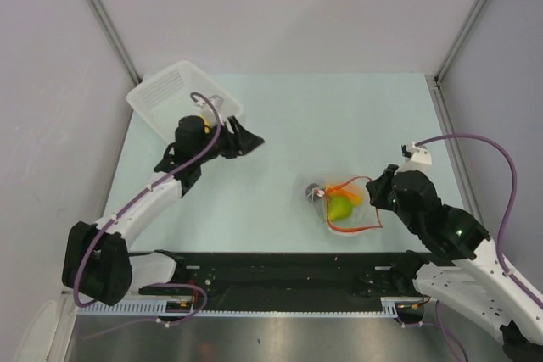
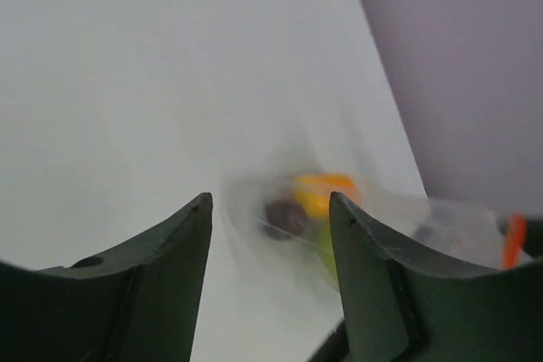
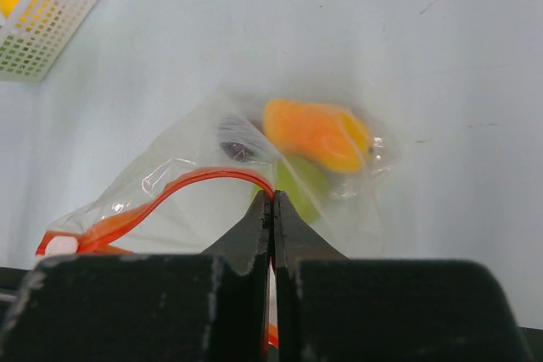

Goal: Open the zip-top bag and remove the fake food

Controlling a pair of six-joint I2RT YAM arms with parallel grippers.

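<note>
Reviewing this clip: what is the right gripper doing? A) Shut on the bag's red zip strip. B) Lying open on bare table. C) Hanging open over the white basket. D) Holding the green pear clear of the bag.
A: the right wrist view shows the right gripper closed on the red strip of the zip-top bag.

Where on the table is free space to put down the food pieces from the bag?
The widest bare patch of the table is at the far side, from the white basket to the right edge. Another lies in the middle, between the left gripper and the zip-top bag. Crowded: around the bag, where the right gripper pinches its strip.
</note>
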